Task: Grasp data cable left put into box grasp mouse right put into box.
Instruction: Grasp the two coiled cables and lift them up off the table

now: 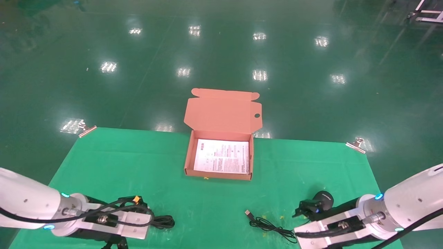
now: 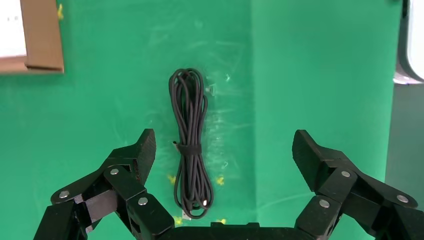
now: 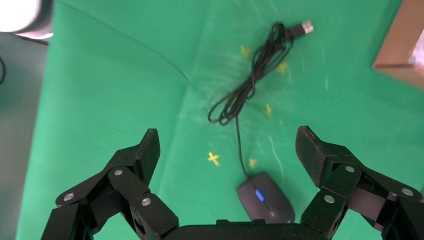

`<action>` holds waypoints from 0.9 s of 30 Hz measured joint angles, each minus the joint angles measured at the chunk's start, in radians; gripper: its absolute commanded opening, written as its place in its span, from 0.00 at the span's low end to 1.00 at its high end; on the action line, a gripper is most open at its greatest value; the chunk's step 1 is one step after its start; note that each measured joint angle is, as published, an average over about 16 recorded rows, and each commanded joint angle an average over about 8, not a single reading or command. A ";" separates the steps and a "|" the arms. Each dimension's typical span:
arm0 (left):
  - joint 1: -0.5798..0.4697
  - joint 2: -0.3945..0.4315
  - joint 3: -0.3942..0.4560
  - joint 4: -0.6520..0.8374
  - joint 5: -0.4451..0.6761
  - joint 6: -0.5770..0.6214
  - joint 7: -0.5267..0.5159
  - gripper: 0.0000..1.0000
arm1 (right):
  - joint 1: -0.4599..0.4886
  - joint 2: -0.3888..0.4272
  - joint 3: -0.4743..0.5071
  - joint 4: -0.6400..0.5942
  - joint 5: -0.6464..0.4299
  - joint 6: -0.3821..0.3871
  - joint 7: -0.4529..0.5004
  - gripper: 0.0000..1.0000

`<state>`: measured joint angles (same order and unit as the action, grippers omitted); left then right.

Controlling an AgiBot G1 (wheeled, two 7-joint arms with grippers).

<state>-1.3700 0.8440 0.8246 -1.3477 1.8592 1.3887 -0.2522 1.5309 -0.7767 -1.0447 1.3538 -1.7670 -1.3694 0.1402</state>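
Observation:
The salmon-orange box (image 1: pixel 218 174) stands open at the table's far middle, with a white printed sheet (image 1: pixel 223 155) inside and its lid (image 1: pixel 223 110) up. The data cable (image 2: pixel 190 150), a tied black bundle, lies on the green cloth under my left gripper (image 2: pixel 225 144), which is open and empty above it. One end of the cable shows in the head view (image 1: pixel 162 221). The black mouse (image 3: pixel 265 199), with a blue scroll wheel, lies under my right gripper (image 3: pixel 227 145), which is open and empty above it. The mouse also shows in the head view (image 1: pixel 324 199). Its thin cord (image 3: pixel 245 85) ends in a USB plug (image 3: pixel 305 27).
The green cloth (image 1: pixel 138 166) covers the table, held by metal clips at the far corners (image 1: pixel 86 130) (image 1: pixel 356 144). Beyond it is a glossy green floor. A corner of the box shows in each wrist view (image 2: pixel 42 35) (image 3: pixel 400 45). The cord (image 1: pixel 273 226) lies between the arms.

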 measured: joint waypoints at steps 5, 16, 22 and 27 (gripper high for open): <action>0.031 0.011 0.013 0.011 0.048 -0.037 -0.030 1.00 | -0.039 -0.005 -0.009 -0.002 -0.051 0.061 0.033 1.00; 0.061 0.058 0.014 0.124 0.105 -0.122 -0.099 1.00 | -0.110 -0.045 -0.025 -0.029 -0.142 0.157 0.155 1.00; 0.048 0.104 0.004 0.256 0.105 -0.159 -0.113 1.00 | -0.128 -0.089 -0.028 -0.078 -0.162 0.186 0.212 1.00; 0.032 0.145 -0.004 0.381 0.093 -0.182 -0.102 1.00 | -0.134 -0.131 -0.029 -0.138 -0.167 0.206 0.234 1.00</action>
<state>-1.3382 0.9888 0.8204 -0.9669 1.9524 1.2067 -0.3546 1.3973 -0.9078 -1.0739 1.2159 -1.9338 -1.1637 0.3743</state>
